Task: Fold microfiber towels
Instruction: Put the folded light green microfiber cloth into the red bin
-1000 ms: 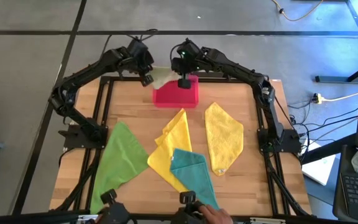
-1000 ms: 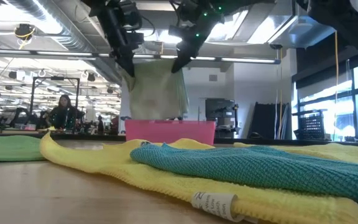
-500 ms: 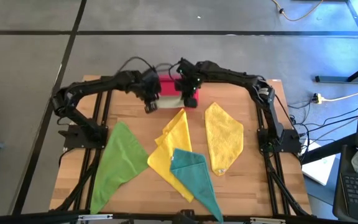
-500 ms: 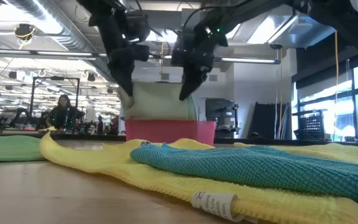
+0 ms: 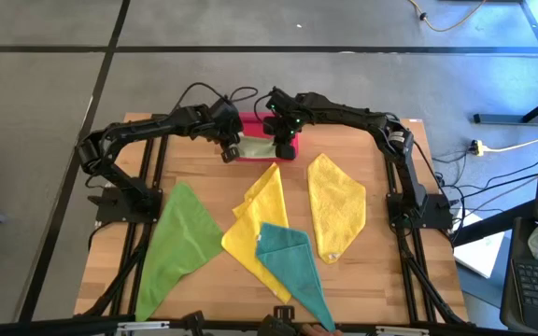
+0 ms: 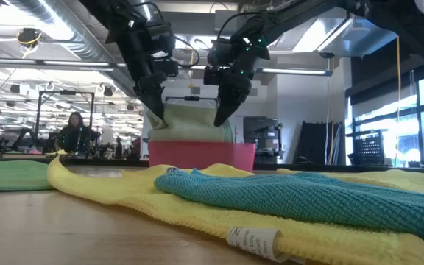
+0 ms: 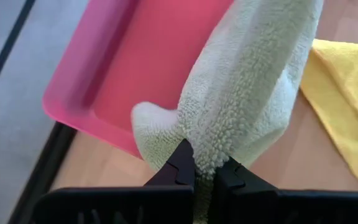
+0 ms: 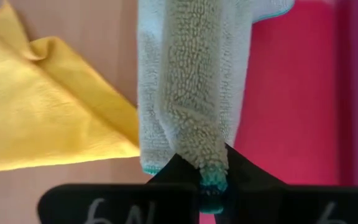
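Both hands are clamped on the pale olive towel [image 5: 257,147], left hand [image 5: 231,152] and right hand [image 5: 286,147] at opposite ends above the pink tray [image 5: 253,122]; lower it evenly, apparently into the tray, keeping the fold taut.

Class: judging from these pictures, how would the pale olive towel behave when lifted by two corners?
Probably floppy: the pale olive towel sags between the left hand and right hand. Likely light, since pinched corners alone carry it. Its fuzzy pile suggests little slipping.
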`<action>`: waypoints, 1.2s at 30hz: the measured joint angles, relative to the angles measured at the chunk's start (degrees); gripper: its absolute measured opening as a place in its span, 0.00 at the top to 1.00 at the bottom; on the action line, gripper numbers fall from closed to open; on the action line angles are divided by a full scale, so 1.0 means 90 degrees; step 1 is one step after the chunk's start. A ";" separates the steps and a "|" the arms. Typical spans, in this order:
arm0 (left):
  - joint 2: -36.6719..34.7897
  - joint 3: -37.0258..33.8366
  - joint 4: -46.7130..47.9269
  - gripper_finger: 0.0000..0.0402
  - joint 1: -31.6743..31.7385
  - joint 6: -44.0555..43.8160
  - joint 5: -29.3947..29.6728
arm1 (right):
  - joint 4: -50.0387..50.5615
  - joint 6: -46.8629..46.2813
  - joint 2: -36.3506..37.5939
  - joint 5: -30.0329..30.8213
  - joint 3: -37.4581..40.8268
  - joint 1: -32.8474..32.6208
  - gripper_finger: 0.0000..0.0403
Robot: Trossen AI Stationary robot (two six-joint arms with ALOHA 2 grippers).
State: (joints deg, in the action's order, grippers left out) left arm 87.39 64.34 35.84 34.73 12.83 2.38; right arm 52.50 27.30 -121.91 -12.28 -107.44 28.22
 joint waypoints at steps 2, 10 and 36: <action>0.0146 0.0000 -0.0028 1.00 0.0165 0.0185 -0.0038 | -0.0100 0.0003 0.0000 0.0082 0.0000 0.0064 0.97; 0.0970 0.0012 -0.0068 1.00 0.0472 0.0308 -0.0827 | -0.0200 -0.0066 -0.0080 -0.0132 0.0000 0.0325 0.97; 0.1305 0.2671 0.0632 1.00 0.1045 0.1641 0.1052 | 0.0055 0.0197 -0.0420 0.2070 -0.2077 0.0448 0.97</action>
State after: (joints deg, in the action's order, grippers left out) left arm 99.13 88.38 41.53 44.14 27.60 11.85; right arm 52.99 29.07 -125.69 6.35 -126.13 32.25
